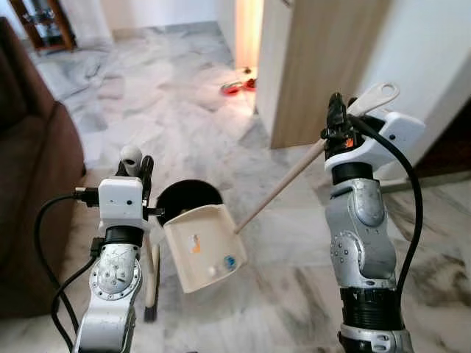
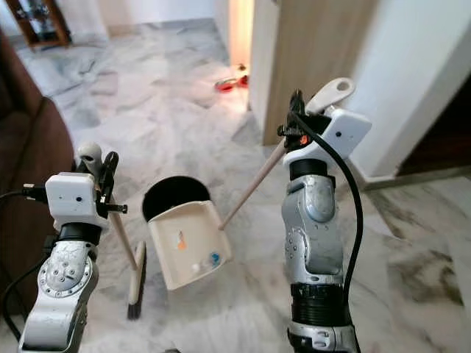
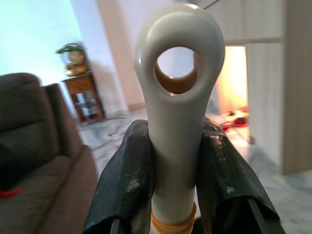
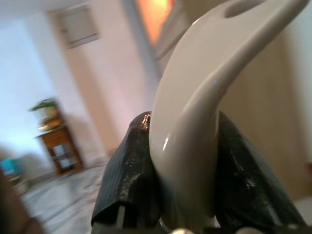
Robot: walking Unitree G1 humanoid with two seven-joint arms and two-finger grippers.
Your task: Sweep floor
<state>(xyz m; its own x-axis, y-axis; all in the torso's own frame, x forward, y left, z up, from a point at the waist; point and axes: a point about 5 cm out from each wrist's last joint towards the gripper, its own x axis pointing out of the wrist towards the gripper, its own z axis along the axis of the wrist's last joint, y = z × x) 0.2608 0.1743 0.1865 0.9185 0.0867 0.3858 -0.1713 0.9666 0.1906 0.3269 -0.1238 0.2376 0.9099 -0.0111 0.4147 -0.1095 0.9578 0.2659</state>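
Jaws on both sides are pinching tool handles. Left gripper [image 3: 178,165] is clamped on the broom [image 2: 136,283] just under its white hanging loop; the stick runs down to the bristles, which rest on the floor [image 1: 184,110] just beside the dustpan. Right gripper [image 4: 183,170] is pressed around the curved white grip of the dustpan [image 1: 202,246], whose long wooden pole slants down from my right arm to the pan.

Pan is tilted up over a black bin [image 1: 190,197], its far side edge at the bin's mouth. Inside I see some small scraps: an orange bit, a blue bit, a pale bit, mostly toward the near side wall rather than the bin side. My read: sweeping is largely done and I am at the emptying step.

Risks from here:
- Scraps sit at the wrong side. If I tip the pan the way it leans now, they slide against the near side wall, not into the bin.
- Pole is long and held at the very end, so a small wrist turn swings the pan wide; it could knock the bin over.
- Broom head close to the pan; a left-arm move may drag it into the pan or bin.
- Brown sofa [image 1: 33,191] near my left arm limits swing room.
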